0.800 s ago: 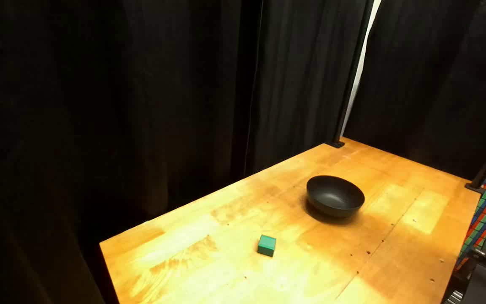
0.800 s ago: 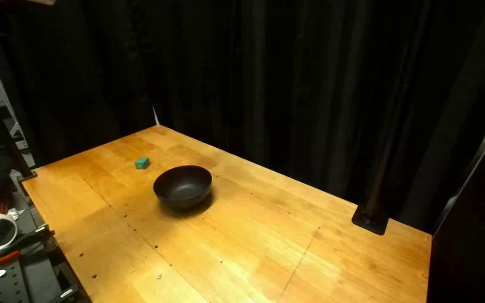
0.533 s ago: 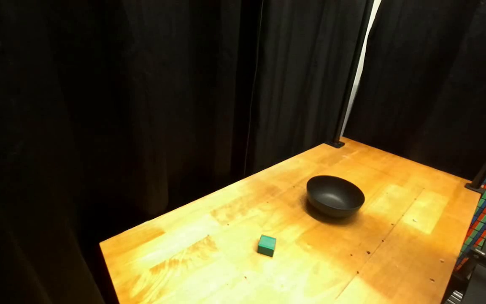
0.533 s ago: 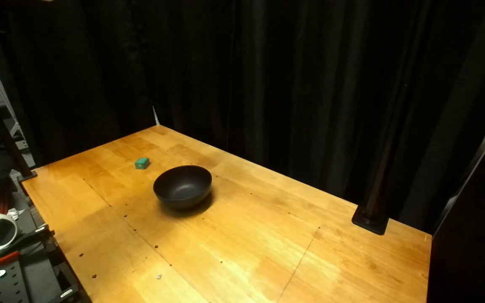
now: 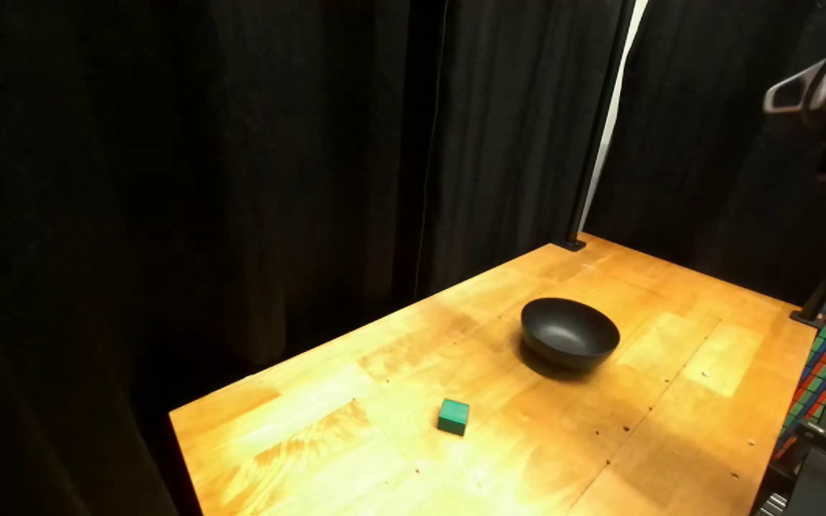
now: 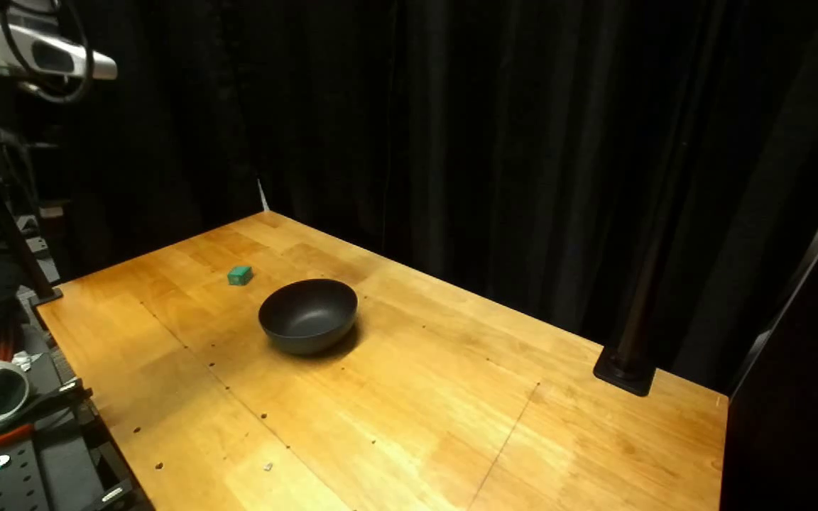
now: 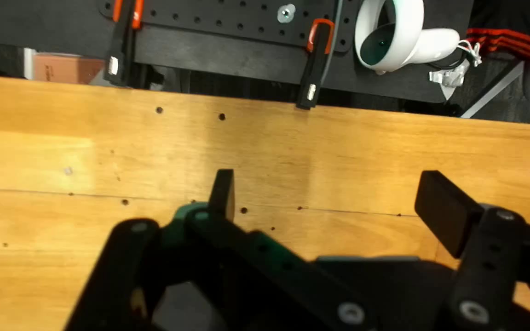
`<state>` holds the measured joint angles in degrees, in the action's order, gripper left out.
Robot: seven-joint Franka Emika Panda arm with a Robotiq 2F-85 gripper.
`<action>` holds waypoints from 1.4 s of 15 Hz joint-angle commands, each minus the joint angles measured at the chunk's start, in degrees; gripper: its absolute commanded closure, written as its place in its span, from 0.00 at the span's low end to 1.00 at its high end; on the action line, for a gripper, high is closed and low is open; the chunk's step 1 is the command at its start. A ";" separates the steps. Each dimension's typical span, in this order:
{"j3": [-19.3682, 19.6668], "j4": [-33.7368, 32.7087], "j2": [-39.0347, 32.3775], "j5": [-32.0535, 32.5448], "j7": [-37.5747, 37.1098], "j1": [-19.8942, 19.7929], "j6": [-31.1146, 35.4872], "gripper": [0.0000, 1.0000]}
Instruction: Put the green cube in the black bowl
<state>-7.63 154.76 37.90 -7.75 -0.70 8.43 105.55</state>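
Observation:
The small green cube (image 5: 453, 416) lies on the wooden table, and it also shows in an exterior view (image 6: 240, 275). The matte black bowl (image 5: 569, 335) stands upright on the table, apart from the cube, and it also shows in an exterior view (image 6: 308, 317). The inside of the bowl that shows is bare. In the wrist view my gripper (image 7: 327, 193) is open, with its fingers wide apart and only tabletop seen between them. It is above the table's edge strip, away from the cube and bowl. Neither cube nor bowl shows in the wrist view.
My arm (image 6: 33, 53) hangs high beside the table. A black bench with orange-handled clamps (image 7: 314, 69) and a white ring-shaped controller (image 7: 396, 41) adjoins the table's edge. A black post base (image 6: 624, 372) stands on the table. Dark curtains (image 5: 312, 143) line the far sides.
My arm has come further into both exterior views, entering from the side edge and sitting over the table's bench side. The green cube and the black bowl have not moved.

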 commanded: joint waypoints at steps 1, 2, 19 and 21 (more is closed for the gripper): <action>-5.48 2.35 -9.07 -5.57 -2.35 5.56 16.03 0.00; -6.94 2.37 -12.08 -6.70 -3.27 6.85 21.14 0.00; 1.39 -21.66 -64.53 16.68 -26.91 16.37 67.14 0.00; 6.57 -24.62 -67.32 14.71 -26.97 21.24 70.07 0.00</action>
<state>-7.65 135.53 -24.68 7.49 -25.44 23.00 171.61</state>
